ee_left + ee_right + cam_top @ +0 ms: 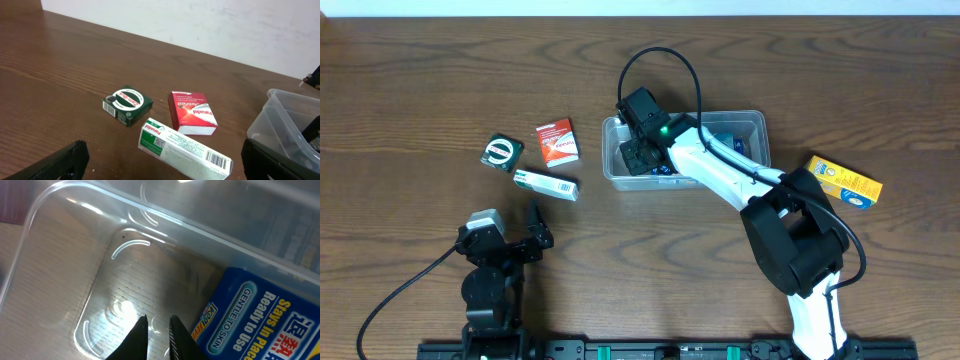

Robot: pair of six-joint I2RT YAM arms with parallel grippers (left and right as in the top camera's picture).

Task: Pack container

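The clear plastic container [752, 120] stands at the middle of the table; it also shows in the left wrist view [282, 107]. My right gripper [642, 158] reaches down into its left end. In the right wrist view the fingers [158, 330] are almost together, with nothing between them, just above the container's bare floor [75, 260]. A blue box [260, 320] lies in the container just right of the fingers. My left gripper [510, 235] is open and empty near the front edge, its fingers [165, 167] wide apart.
Left of the container lie a green square box [503, 152] [127, 105], a red box [558, 141] [192, 112] and a long white-and-green box [546, 185] [185, 148]. A yellow-and-blue box [844, 182] lies right of the container.
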